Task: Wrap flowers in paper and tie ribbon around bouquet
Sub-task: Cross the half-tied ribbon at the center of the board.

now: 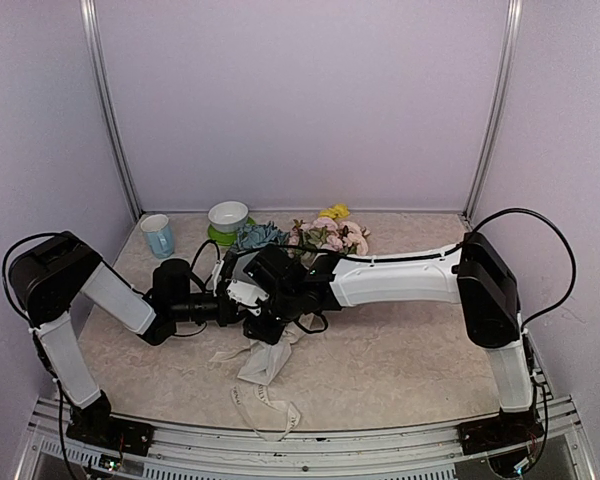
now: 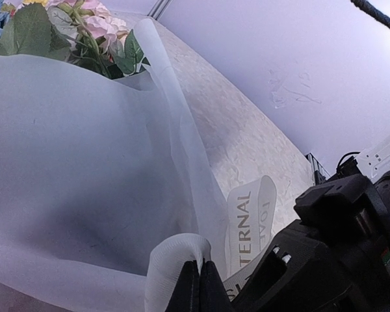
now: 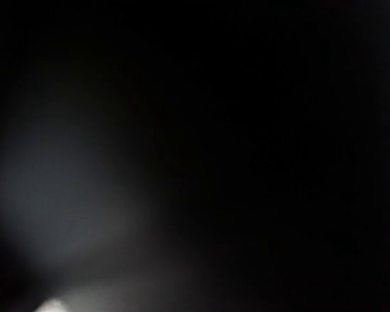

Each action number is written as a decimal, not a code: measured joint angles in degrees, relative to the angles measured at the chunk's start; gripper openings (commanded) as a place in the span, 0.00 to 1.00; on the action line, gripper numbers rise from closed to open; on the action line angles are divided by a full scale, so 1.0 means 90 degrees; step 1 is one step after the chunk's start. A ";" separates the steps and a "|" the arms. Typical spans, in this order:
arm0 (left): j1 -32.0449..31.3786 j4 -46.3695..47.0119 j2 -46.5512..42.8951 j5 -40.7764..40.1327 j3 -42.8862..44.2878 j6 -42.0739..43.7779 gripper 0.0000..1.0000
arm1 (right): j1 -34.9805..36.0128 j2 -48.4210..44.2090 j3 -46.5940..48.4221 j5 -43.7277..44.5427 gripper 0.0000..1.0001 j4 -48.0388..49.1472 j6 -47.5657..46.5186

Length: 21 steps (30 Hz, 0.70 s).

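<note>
Paper (image 2: 84, 162), frosted white, cones round flowers (image 2: 97, 26); left jaws pressed together, right jaws' state unclear.

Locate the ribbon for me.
Top view: the ribbon lies on the table near its front edge, slightly left of centre. Left wrist view: a lettered loop stands beside the paper.

bouquet (image 1: 320, 237) lies mid-desk (image 1: 400, 350), heads toward the back wall. bowl (image 1: 228, 214) on a saucer (image 1: 218, 237), just behind-left of the bouquet. cup (image 1: 158, 236) farther left of it, beyond the bowl. ribbon (image 1: 263, 398) in front of the bouquet, reaching the near desk edge.
</note>
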 measured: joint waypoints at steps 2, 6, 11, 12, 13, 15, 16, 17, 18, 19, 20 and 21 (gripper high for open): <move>0.0005 -0.0036 0.0000 0.0019 0.0000 0.0002 0.00 | 0.0002 0.0000 -0.0002 -0.0019 0.35 -0.0029 -0.0097; 0.0024 -0.0129 0.0000 0.0046 0.0000 0.0015 0.00 | 0.0002 0.0000 -0.0039 -0.0114 0.34 -0.0051 -0.0284; 0.0034 -0.0202 0.0036 0.0041 -0.0005 0.0022 0.00 | 0.0002 -0.0012 -0.0109 -0.0124 0.32 -0.0049 -0.0420; 0.0039 -0.0199 0.0063 0.0041 -0.0005 0.0019 0.00 | 0.0005 -0.0027 -0.0158 -0.0129 0.32 -0.0032 -0.0430; 0.0046 -0.0192 0.0107 0.0041 -0.0005 0.0012 0.00 | 0.0005 -0.0051 -0.0228 -0.0143 0.32 -0.0007 -0.0449; 0.0070 -0.0151 0.0206 0.0041 -0.0005 -0.0017 0.00 | 0.0005 -0.0085 -0.0357 -0.0160 0.32 -0.0015 -0.0493; 0.0083 -0.0117 0.0260 0.0039 -0.0005 -0.0034 0.00 | 0.0005 -0.0085 -0.0389 -0.0165 0.32 -0.0022 -0.0515; 0.0097 -0.0078 0.0304 0.0041 -0.0005 -0.0053 0.00 | 0.0005 -0.0085 -0.0401 -0.0163 0.31 -0.0046 -0.0539; 0.0112 -0.0015 0.0352 0.0039 -0.0005 -0.0087 0.00 | 0.0005 -0.0085 -0.0410 -0.0158 0.30 -0.0078 -0.0561; 0.0129 0.0056 0.0391 0.0044 -0.0005 -0.0131 0.00 | 0.0005 -0.0085 -0.0413 -0.0155 0.29 -0.0141 -0.0583; 0.0141 0.0126 0.0418 0.0051 -0.0002 -0.0165 0.00 | 0.0005 -0.0085 -0.0413 -0.0155 0.27 -0.0172 -0.0595; 0.0146 0.0175 0.0437 0.0063 0.0000 -0.0182 0.00 | 0.0005 -0.0085 -0.0413 -0.0155 0.24 -0.0202 -0.0612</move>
